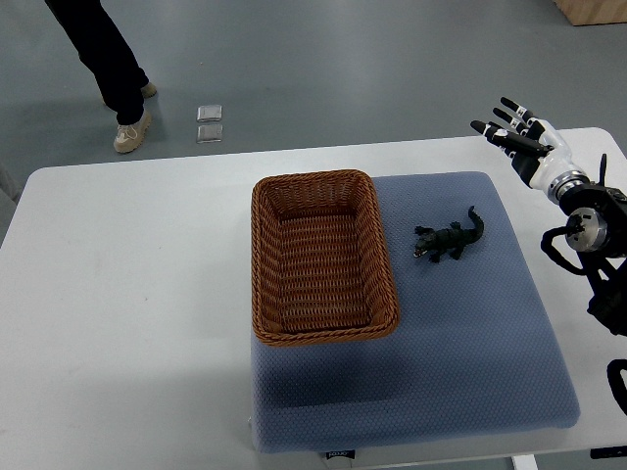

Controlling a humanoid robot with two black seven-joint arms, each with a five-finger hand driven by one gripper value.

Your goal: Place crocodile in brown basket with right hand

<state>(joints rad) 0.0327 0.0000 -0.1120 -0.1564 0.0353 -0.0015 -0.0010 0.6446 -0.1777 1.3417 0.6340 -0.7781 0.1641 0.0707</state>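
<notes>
A small dark green toy crocodile (450, 239) lies on the blue-grey mat (470, 343), just right of the brown wicker basket (263, 255). The basket is rectangular and holds nothing. My right hand (514, 137) hovers at the table's far right, up and to the right of the crocodile, well apart from it. Its black-tipped fingers (502, 125) are spread and hold nothing. The left arm does not show.
The mat lies on a white table (127, 294). A person's legs and shoes (125, 108) stand on the floor beyond the table's far left corner. Two small clear objects (209, 123) lie on the floor behind the table.
</notes>
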